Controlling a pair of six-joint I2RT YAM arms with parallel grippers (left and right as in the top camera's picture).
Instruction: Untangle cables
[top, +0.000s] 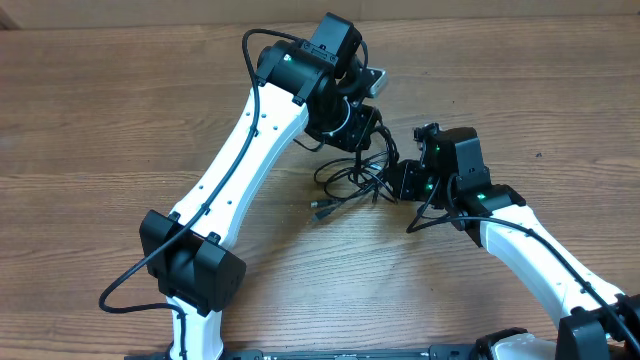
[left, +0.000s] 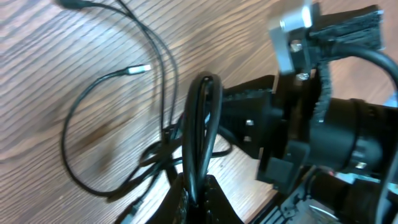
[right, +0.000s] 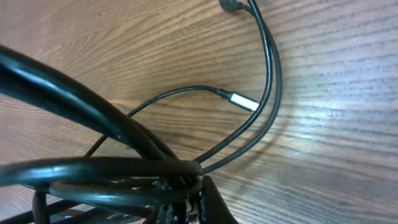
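Right gripper (right: 185, 198) pinches cables (right: 242, 101) between its jaws — left gripper (left: 194, 194) likewise.

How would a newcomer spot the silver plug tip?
Above the wooden table, find the cables tangled near its middle. In the right wrist view, the silver plug tip ends a thin cord hanging free above bare wood; it is the only bright metal end there.

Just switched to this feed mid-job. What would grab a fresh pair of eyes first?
First is the knot of thin black cables bunched above the middle of the wooden table. Both tools are shut on it: the left tool pinches a doubled loop, and the right tool grips a thicker bundle. One silver plug tip hangs loose in the air beside the knot.
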